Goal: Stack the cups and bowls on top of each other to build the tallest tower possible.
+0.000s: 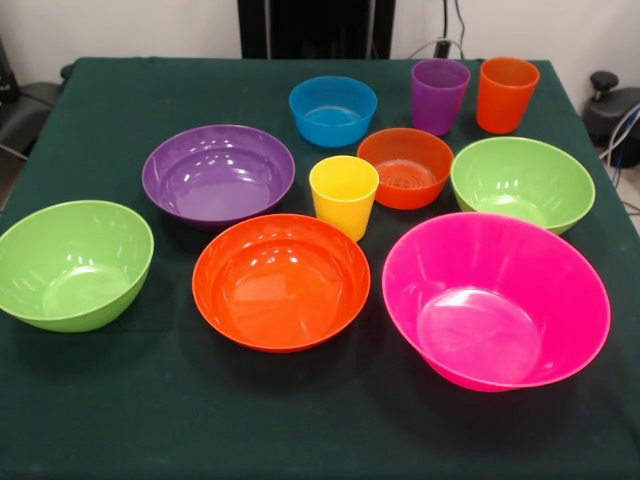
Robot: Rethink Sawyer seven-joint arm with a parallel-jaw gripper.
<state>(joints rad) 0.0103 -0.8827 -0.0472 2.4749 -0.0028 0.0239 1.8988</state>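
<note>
All cups and bowls stand apart and upright on the green tablecloth [120,400]; nothing is stacked, so no tower shows. The huge pink bowl [495,300] is at the near right. The large orange bowl [281,281] is near the centre. One green bowl [72,264] is at the near left, the other green bowl [522,183] at the right. The purple bowl [218,173], small blue bowl [332,110] and small orange bowl [405,167] stand further back. The yellow cup [344,195] is central. The purple cup [439,95] and orange cup [506,94] stand at the far right. The gripper is out of view.
The robot's black pedestal [315,28] stands at the table's far edge. Dark equipment and cables [612,110] sit beyond the table's right side, and a dark object [25,110] lies off its far left corner.
</note>
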